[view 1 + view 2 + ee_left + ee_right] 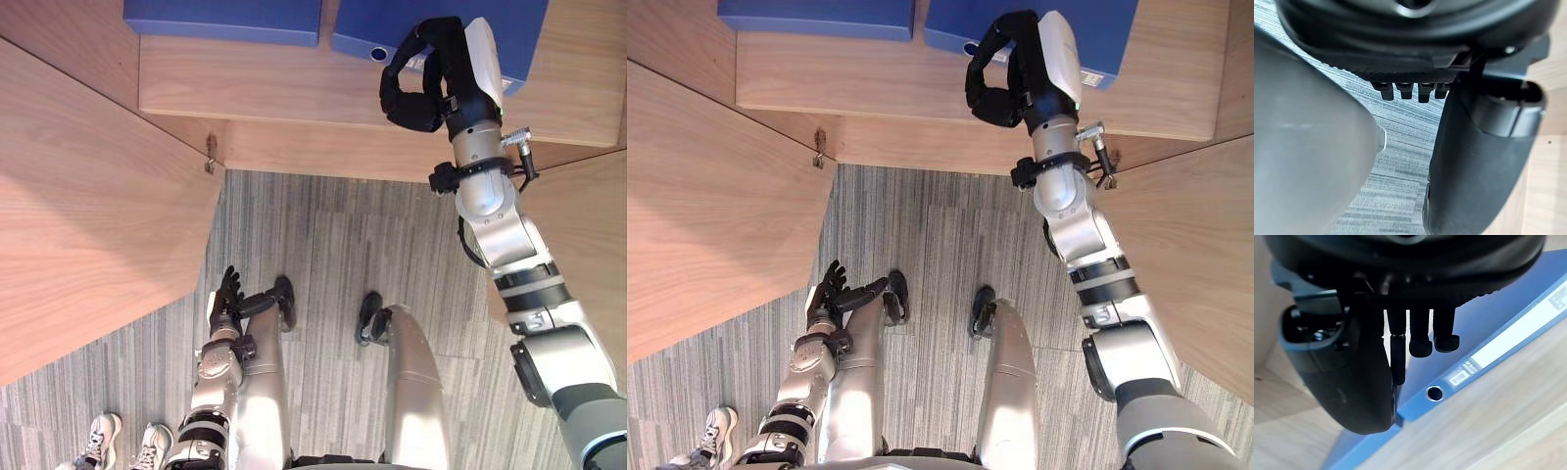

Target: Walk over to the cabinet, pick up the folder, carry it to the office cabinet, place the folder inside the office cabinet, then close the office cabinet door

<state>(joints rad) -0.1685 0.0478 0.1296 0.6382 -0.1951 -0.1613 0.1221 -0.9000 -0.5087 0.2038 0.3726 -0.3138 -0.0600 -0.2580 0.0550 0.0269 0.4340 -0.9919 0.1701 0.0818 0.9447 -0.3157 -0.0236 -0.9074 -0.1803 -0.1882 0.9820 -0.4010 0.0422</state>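
Observation:
A blue folder [529,29] lies flat on the wooden cabinet shelf [294,93], its labelled spine [1508,340] facing me. My right hand [441,93] reaches over the folder's front edge. Its fingers [1420,345] curl over the cover while the thumb [1359,382] is near the corner, but the hand is not closed round that edge. My left hand [225,297] hangs low beside my leg over the carpet, fingers straight and holding nothing.
A second blue folder [223,20] lies on the same shelf to the left. An open wooden door [88,225] stands out at the left, another wooden panel [588,225] at the right. A person's shoes [103,436] show at the lower left on the grey carpet.

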